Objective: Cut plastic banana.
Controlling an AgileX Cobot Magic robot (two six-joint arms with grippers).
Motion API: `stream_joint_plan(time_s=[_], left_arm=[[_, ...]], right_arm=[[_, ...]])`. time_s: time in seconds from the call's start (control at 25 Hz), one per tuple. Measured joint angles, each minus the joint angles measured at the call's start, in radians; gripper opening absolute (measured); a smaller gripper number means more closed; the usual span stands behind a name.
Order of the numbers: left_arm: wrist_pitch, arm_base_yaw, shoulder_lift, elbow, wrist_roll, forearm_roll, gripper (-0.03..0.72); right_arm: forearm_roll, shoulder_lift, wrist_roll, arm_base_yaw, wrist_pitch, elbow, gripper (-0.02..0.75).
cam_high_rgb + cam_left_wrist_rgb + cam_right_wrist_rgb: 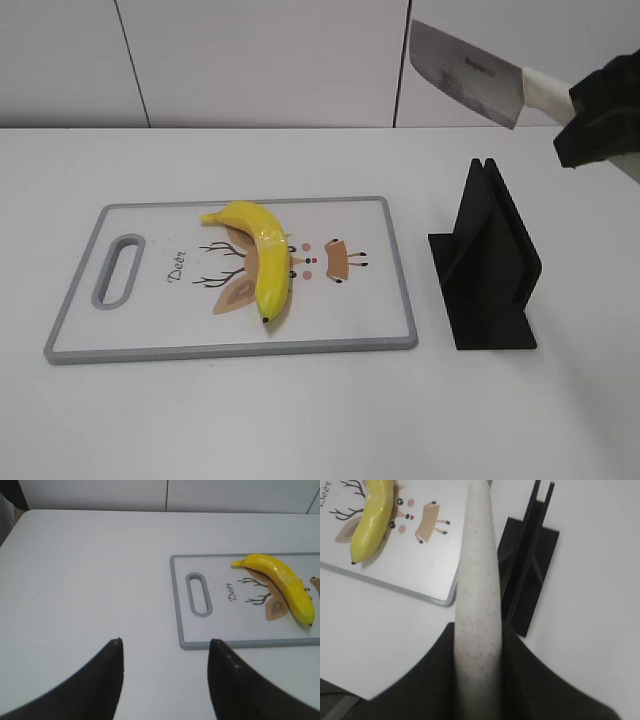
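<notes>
A yellow plastic banana lies whole on a white cutting board with a grey rim and a deer drawing. It also shows in the left wrist view and the right wrist view. My right gripper is shut on the white handle of a cleaver whose blade hangs high in the air, right of the board and above the black knife stand. My left gripper is open and empty above bare table, left of the board.
The black knife stand stands empty to the right of the board. The white table runs back to a white panelled wall.
</notes>
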Motion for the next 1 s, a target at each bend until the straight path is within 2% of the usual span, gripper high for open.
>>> stream_joint_plan(time_s=[0.28, 0.52, 0.68, 0.92, 1.0], left_arm=[[-0.151, 0.000, 0.335, -0.094, 0.208, -0.126, 0.506], [-0.184, 0.000, 0.650, -0.266, 0.453, -0.223, 0.506], [-0.161, 0.000, 0.851, -0.418, 0.666, -0.333, 0.506], [-0.030, 0.000, 1.110, -0.658, 1.108, -0.506, 0.506], [0.033, 0.000, 1.181, -0.727, 1.215, -0.555, 0.506]], right_arm=[[0.021, 0.028, -0.295, 0.000, -0.156, 0.000, 0.169], [0.065, 0.122, -0.539, 0.000, -0.215, -0.002, 0.169], [0.099, 0.206, -0.741, 0.000, -0.178, -0.033, 0.169], [0.185, 0.348, -1.019, 0.000, -0.042, -0.176, 0.169], [0.218, 0.405, -1.099, 0.000, 0.005, -0.244, 0.169]])
